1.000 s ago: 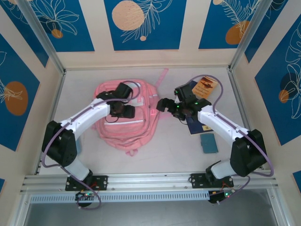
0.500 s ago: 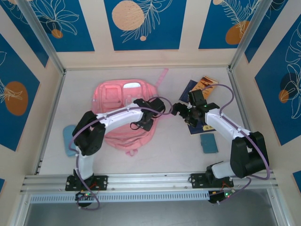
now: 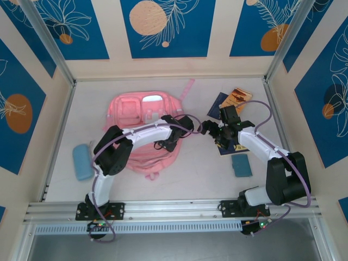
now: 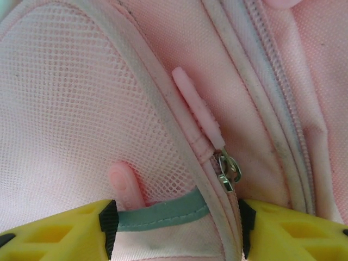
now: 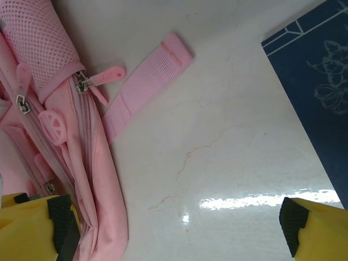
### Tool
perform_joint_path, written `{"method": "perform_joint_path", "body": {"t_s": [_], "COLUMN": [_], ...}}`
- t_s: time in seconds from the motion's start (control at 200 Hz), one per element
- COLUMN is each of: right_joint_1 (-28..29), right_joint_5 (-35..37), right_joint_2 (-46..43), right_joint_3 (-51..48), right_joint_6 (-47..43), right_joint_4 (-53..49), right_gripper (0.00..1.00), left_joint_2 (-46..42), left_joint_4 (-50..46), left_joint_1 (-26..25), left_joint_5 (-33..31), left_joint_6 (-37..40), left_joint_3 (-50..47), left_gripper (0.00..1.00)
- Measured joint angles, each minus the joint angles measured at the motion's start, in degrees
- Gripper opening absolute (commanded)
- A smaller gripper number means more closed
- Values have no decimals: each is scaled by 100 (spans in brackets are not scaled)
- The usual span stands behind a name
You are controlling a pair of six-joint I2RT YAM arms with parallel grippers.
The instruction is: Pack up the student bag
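- The left gripper (image 4: 174, 231) is down on the right-hand side of the student bag (image 3: 136, 117), its yellow fingers spread partway. The fabric between the black pads lies flat, and I can't see anything pinched.
- In the left wrist view, a strip of teal trim (image 4: 163, 213) edges the mesh pocket (image 4: 81, 109) just above the gap. A metal slider (image 4: 228, 171) sits at about 1 o'clock from it, and its long pink zipper pull (image 4: 198, 111) points up toward 11.
- A shorter pink tab (image 4: 125, 185) pokes up at about 1 o'clock from the left pad.
- The right gripper (image 5: 179, 234) is spread as wide as it goes and holds nothing, with only bare table (image 5: 217, 136) and the bag's pink edge between the pads. Its left finger sits right at the bag's edge.
- At 12 o'clock from that gripper, a loose pink strap (image 5: 147, 81) lies flat on the table, slanting toward 1. A dark blue book (image 5: 315, 81) is at 2 o'clock.
- From overhead the bag lies flat, left of the table's middle, at about 10 o'clock. The two grippers are close together beside its right edge.
- Further out, a blue pouch (image 3: 82, 161) lies at 8 o'clock near the left wall, a teal item (image 3: 241, 165) at 4 o'clock, and an orange booklet (image 3: 237, 99) at 2.
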Motion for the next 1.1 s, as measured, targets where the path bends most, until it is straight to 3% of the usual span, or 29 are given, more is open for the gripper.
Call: {"method": "perform_joint_path", "body": {"t_s": [0.12, 0.185, 0.27, 0.35, 0.71, 1.1], "right_joint_1": [-28, -39, -46, -50, 619, 732], "right_joint_5": [-35, -55, -72, -127, -754, -1880], "right_joint_2": [0, 0, -2, -2, 564, 820], "right_joint_3": [-66, -81, -94, -94, 728, 1003], "right_joint_6": [20, 22, 17, -81, -1572, -3392], "right_joint_4": [42, 46, 72, 136, 157, 887], "right_gripper": [100, 100, 99, 93, 73, 47], "left_joint_2": [20, 35, 31, -26, -1923, -3263], "left_joint_4": [0, -13, -98, -162, 131, 319], "left_joint_1": [-33, -52, -72, -76, 122, 1036], "left_joint_5": [-63, -133, -313, -433, -9, 710], "left_joint_6": [35, 9, -37, -2, 450, 1095], "left_joint_3": [7, 13, 17, 13, -798, -1012], "left_gripper": [45, 31, 20, 11, 6, 2]}}
